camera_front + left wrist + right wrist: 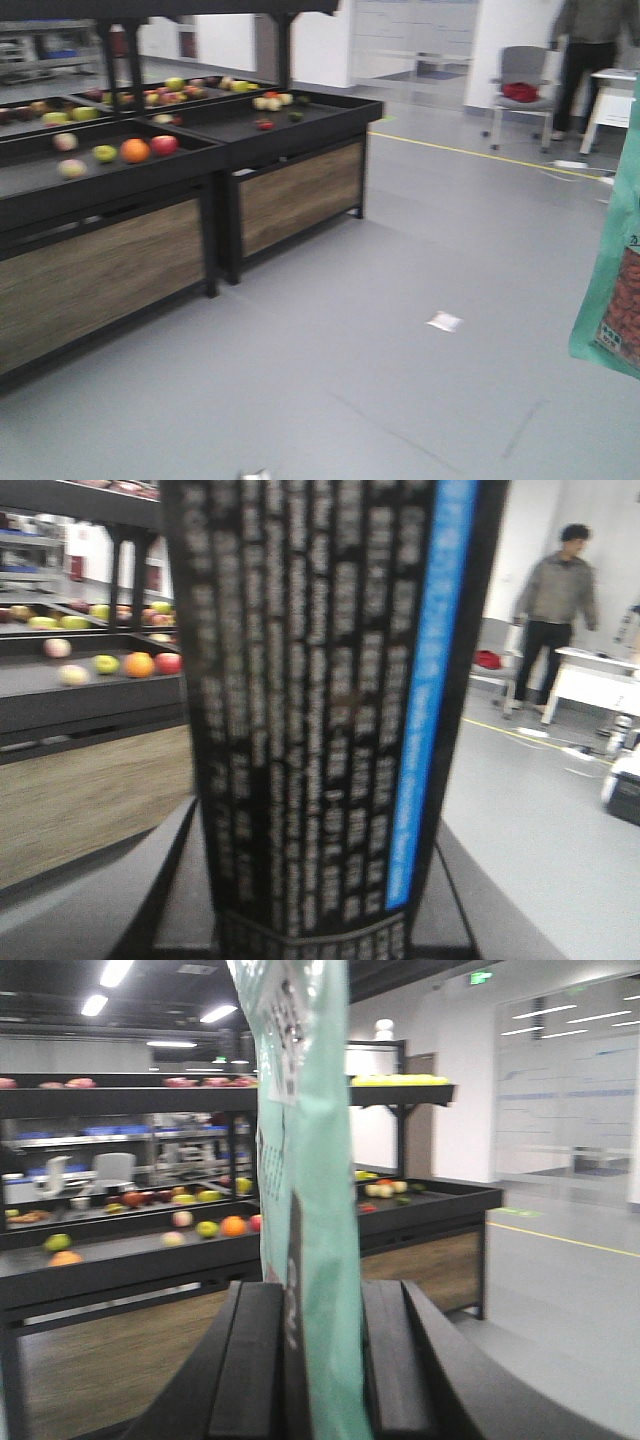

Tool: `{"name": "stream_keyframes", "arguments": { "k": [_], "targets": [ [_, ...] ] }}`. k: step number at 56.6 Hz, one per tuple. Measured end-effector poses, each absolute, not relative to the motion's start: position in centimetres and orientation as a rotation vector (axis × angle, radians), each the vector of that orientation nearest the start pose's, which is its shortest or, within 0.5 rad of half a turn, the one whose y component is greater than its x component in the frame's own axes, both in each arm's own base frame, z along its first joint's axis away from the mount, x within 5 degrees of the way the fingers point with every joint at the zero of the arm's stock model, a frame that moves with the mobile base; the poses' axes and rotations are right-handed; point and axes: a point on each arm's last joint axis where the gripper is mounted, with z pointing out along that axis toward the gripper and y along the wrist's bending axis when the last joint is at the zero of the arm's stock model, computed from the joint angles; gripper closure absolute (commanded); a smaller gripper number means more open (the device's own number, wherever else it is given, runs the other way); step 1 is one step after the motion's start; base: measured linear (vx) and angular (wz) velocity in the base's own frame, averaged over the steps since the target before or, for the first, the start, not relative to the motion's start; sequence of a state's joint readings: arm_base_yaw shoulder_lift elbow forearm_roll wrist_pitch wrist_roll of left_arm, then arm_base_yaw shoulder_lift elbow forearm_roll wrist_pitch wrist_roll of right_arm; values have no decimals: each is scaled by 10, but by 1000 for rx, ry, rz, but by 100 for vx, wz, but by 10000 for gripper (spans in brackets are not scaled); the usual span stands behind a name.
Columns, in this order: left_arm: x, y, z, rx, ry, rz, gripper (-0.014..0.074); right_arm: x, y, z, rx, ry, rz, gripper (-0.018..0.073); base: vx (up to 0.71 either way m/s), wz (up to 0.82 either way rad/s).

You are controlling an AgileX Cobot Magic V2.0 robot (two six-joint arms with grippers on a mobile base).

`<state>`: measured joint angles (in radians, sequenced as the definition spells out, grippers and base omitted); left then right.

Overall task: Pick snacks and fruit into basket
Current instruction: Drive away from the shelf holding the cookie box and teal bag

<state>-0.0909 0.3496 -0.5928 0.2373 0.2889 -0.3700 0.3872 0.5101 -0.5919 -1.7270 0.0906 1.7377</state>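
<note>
— Right hand [315,1305], what's it doing?
— Its two black fingers [250,1360] are closed narrow on the lower end of a teal-green plastic pouch [305,1140] with printed lettering, which stands upright between them. In the front view the same pouch hangs at the right edge, above the grey floor [330,340], with a window of red berries showing.
— And the left hand [315,820]?
— Clamped on a black plastic pouch [310,680] covered in white lettering, with a bright blue stripe down one side. It stands upright too and fills most of the wrist view.
— Where is the fruit?
— Well apart from both hands, on the dark tabletop [25,160] of a black display stand [100,260] with wood-grain panels. Nearest sit a round orange fruit [134,150], a red apple [164,144] just beside it on the right, and a green apple [104,153] on its left; pale round fruits [72,168] lie near them. More fruit is scattered on the neighbouring tabletop [320,110] and the tiers behind.
— Anything else?
— A person [590,30] in dark trousers stands at the back beside a white table [612,90], near a grey chair [520,65].
</note>
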Motion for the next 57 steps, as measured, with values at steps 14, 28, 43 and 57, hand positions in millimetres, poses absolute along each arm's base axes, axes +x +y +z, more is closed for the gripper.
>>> {"name": "stream_keyframes", "arguments": {
  "k": [14,28,43,57],
  "targets": [
    [69,0,363,-93,1520,-135,594,100,32,375,-187,1381,269,568,24,-74],
    [69,0,362,-93,1521,-135,594,100,32,375,-187,1381,269,568,22,-80],
    [69,0,362,-93,1521,-135,594,100,32,375,-187,1381,269,568,23,-69],
    [69,0,362,-93,1521,-135,594,100,32,375,-186,1380,269,568,27,-50]
  ]
}}
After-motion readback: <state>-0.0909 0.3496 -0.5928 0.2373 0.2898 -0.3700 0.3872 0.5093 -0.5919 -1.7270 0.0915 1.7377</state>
